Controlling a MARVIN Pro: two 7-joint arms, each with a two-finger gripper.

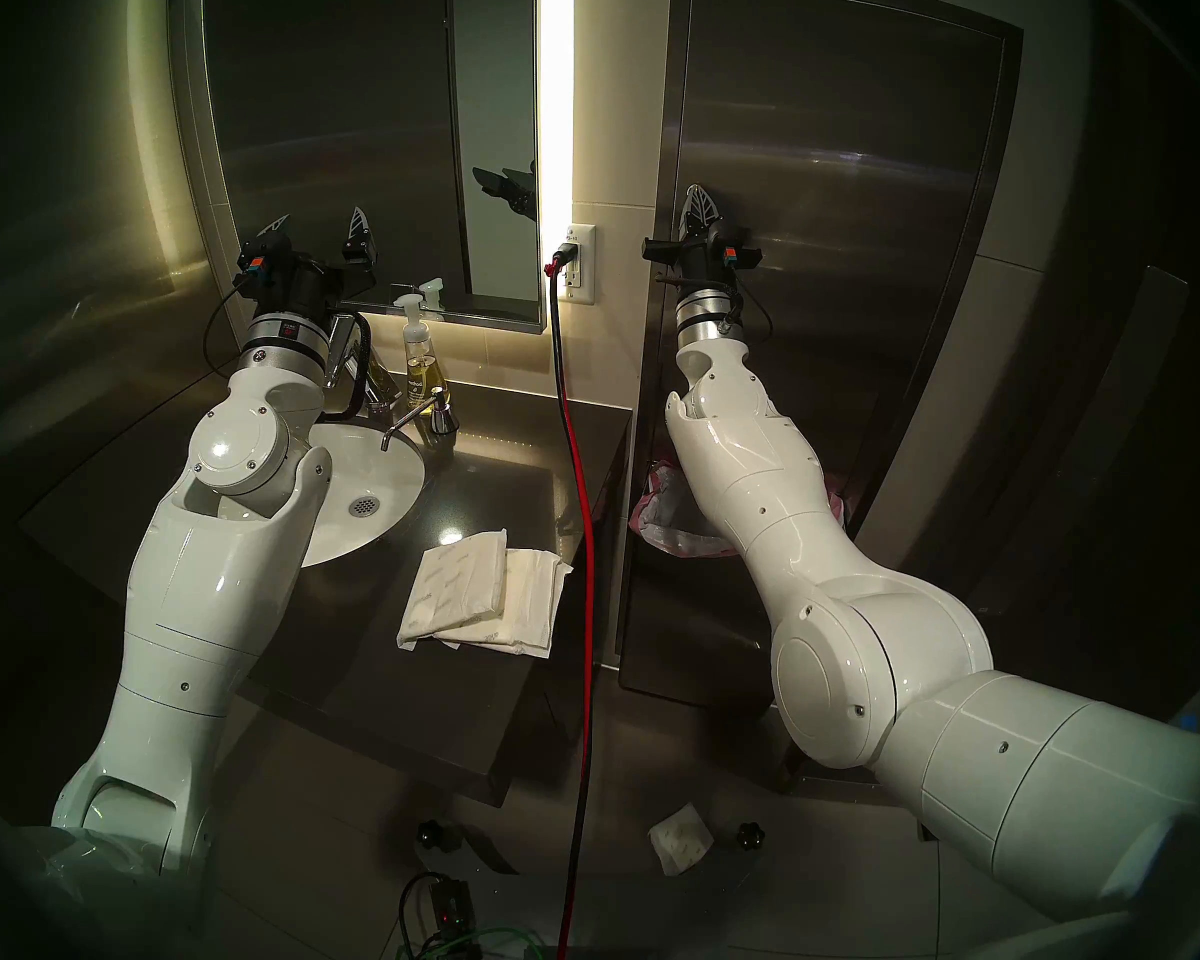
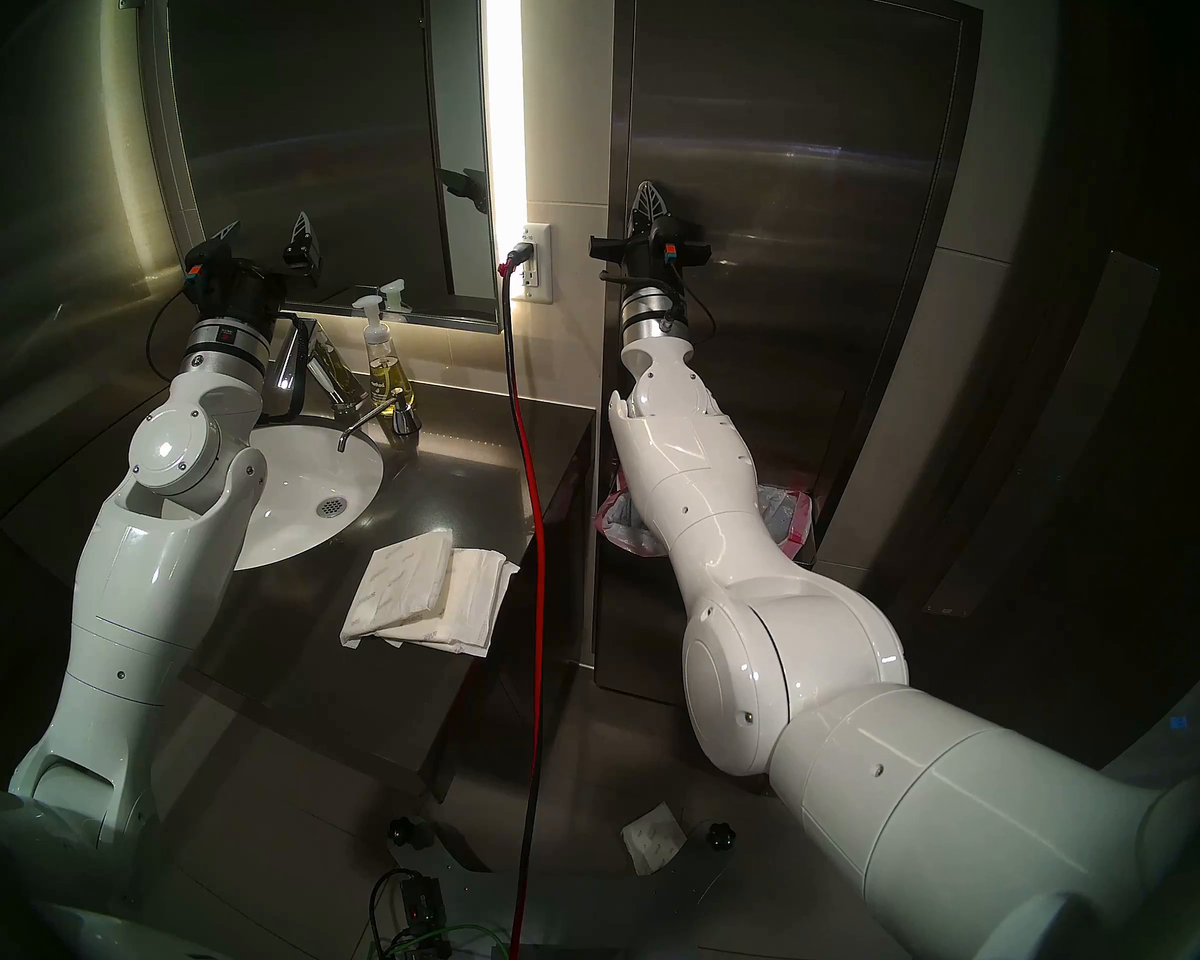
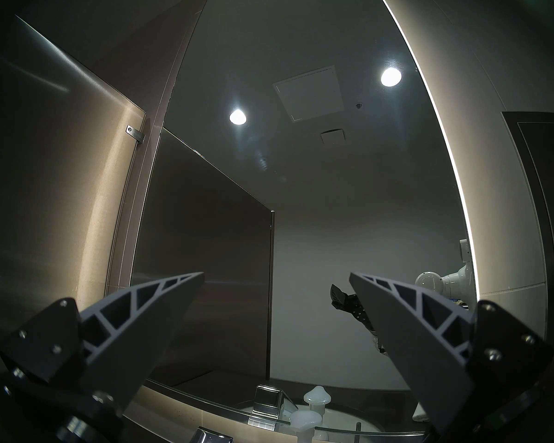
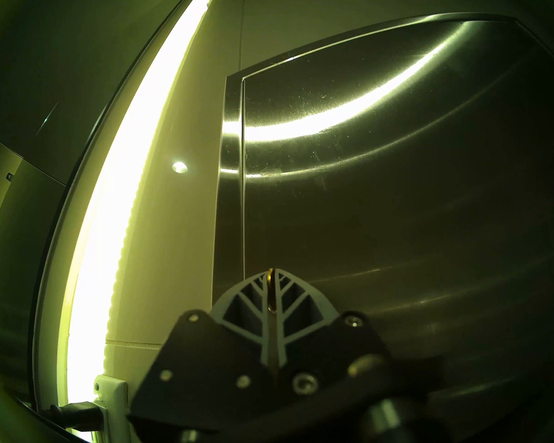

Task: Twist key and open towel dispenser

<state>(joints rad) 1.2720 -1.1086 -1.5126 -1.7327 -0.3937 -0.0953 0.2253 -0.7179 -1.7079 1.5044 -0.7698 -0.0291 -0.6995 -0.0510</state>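
The towel dispenser [image 1: 840, 176] is a tall brushed-steel wall cabinet right of the light strip; it also shows in the head right view [image 2: 798, 176] and fills the right half of the right wrist view [image 4: 397, 177]. Its bin section holds a pink liner [image 1: 659, 522]. My right gripper [image 1: 698, 196] [image 2: 648, 193] rests against the door's left edge, shut on the brass key [image 4: 271, 289], whose thin edge shows between the closed fingers [image 4: 288, 292]. The lock cylinder is hidden behind them. My left gripper [image 1: 320, 221] [image 3: 275, 276] is open and empty in front of the mirror.
A framed mirror [image 1: 348, 106] hangs over a white sink [image 1: 369, 494] in a dark counter [image 1: 514, 467], with a soap bottle [image 1: 423, 363] and folded paper towels [image 1: 479, 591]. A red-and-black cable [image 1: 576, 487] hangs from the wall outlet [image 1: 578, 262]. A towel [image 1: 680, 848] and black knobs lie on the floor.
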